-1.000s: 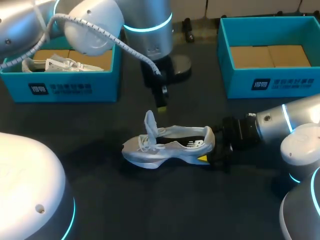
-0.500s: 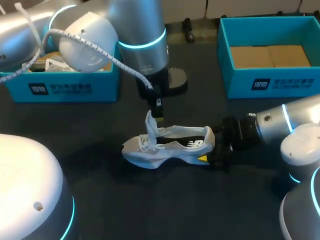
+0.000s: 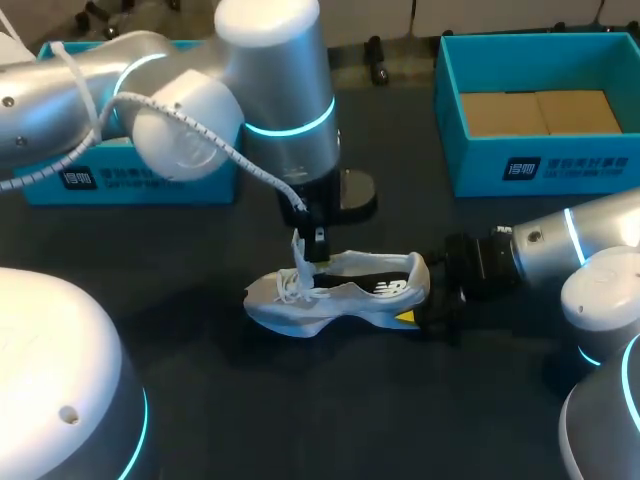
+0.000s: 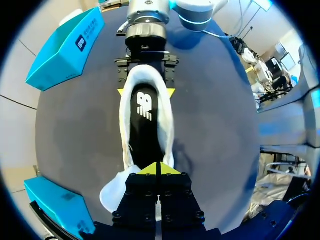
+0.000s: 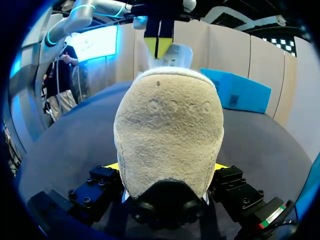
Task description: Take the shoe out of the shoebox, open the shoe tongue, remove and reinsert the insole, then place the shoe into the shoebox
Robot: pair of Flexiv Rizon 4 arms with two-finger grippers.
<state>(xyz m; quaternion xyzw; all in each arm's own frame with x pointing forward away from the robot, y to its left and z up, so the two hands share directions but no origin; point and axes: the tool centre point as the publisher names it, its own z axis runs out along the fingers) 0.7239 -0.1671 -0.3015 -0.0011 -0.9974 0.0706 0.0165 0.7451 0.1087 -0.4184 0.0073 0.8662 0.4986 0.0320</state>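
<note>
- White shoe (image 3: 335, 290) stands upright on the desk (image 3: 250, 400), tongue (image 3: 299, 245) raised, black insole (image 4: 145, 117) exposed.
- Insole removal looks next: part the fingers, dip in beside the tongue, pinch only the insole's edge.
- Left end effector (image 4: 160, 168) hangs over the opening, tips pressed together, empty.
- Right end effector (image 4: 146, 92) clamps the heel from both sides.

Print in view: box labels and a shoe logo, none of it text we can spell out.
We see a dark label panel (image 3: 568, 168) with a white mark and characters on the front wall of the right shoebox (image 3: 470, 165), and a matching panel (image 3: 120, 178) on the left shoebox (image 3: 205, 190). On both, the characters are too small to read. The left wrist view shows a white logo (image 4: 144, 105) on the black insole (image 4: 147, 135).
</note>
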